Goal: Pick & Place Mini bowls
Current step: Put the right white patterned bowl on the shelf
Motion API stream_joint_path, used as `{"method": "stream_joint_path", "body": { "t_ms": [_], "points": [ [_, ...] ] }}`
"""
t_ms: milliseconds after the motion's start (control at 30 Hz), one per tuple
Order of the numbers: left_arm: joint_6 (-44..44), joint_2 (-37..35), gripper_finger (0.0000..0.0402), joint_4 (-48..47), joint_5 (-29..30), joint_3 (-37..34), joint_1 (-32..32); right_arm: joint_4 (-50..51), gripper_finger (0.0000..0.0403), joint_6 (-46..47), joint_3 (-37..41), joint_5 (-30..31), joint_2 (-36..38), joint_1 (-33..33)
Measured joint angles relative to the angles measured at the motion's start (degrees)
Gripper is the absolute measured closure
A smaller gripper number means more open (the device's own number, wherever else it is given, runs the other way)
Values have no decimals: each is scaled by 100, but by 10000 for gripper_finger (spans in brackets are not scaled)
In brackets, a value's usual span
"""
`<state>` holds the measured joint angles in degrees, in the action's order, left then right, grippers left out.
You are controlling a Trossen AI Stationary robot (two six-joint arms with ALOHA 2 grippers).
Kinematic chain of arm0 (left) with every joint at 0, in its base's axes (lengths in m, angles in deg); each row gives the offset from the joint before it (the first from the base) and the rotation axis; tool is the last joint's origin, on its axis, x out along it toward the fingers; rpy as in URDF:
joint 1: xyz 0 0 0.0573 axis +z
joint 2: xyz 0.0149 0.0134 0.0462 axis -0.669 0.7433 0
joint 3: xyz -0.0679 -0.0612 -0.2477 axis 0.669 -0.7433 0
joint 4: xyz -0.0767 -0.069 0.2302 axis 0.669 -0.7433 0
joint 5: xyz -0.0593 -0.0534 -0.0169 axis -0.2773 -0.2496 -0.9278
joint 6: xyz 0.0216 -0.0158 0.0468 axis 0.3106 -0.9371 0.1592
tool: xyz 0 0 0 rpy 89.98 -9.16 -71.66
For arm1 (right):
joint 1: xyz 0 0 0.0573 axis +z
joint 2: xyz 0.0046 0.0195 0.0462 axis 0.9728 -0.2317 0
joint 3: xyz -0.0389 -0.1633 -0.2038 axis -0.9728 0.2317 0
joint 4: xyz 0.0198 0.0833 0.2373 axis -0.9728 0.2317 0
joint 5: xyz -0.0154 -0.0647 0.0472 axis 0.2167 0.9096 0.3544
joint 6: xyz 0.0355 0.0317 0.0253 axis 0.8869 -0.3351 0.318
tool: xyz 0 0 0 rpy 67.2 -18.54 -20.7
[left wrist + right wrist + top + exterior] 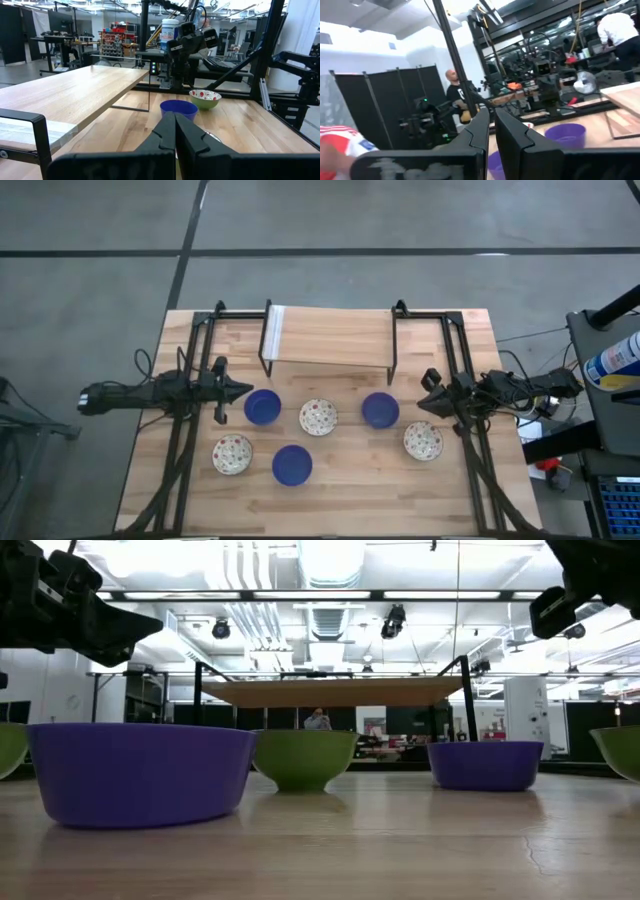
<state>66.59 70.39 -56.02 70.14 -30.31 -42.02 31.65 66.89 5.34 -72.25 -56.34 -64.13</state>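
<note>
Six mini bowls sit on their bases on the wooden table. The blue ones are at left-centre (262, 407), right-centre (380, 409) and near the front (292, 465). The speckled ones, green outside, are in the middle (318, 417), at front left (232, 454) and at right (423, 441). My left gripper (244, 390) hovers shut above the table, just left of the left-centre blue bowl. My right gripper (424, 394) hovers shut between the right-centre blue bowl and the right speckled bowl. In the left wrist view a blue bowl (178, 107) and a speckled bowl (205, 99) lie ahead of the shut fingers.
A raised wooden shelf on a black metal frame (330, 335) stands at the table's far middle. Black frame rails (180, 460) run along both side edges. Open table shows between the bowls and along the near edge. People (455, 95) are in the room beyond the table.
</note>
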Motion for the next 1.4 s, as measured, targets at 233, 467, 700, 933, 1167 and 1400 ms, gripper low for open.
{"method": "stream_joint_path", "body": {
  "t_ms": [233, 467, 700, 933, 1167, 1400],
  "points": [
    [0, -2, 401, 0, 0, 0, -1, 74, 374, 43, -523, 698, -1242, 613],
    [0, 0, 401, 0, 0, 0, 1, 1881, 374, 170, -2281, 841, -2807, 1144],
    [0, -1, 401, 0, 0, 0, 0, 4797, 375, 1598, -4135, 1194, -4231, 1526],
    [0, 0, 401, 0, 0, 0, -1, 6831, 375, 3141, -5341, 1229, -5659, 2111],
    [0, -2, 401, 0, 1, 0, 0, 7780, 375, 4348, -6045, 483, -7018, 2676],
    [0, 0, 401, 0, 0, 0, -1, 8139, 374, 4258, -6681, 283, -8190, 2668]
  ]
}}
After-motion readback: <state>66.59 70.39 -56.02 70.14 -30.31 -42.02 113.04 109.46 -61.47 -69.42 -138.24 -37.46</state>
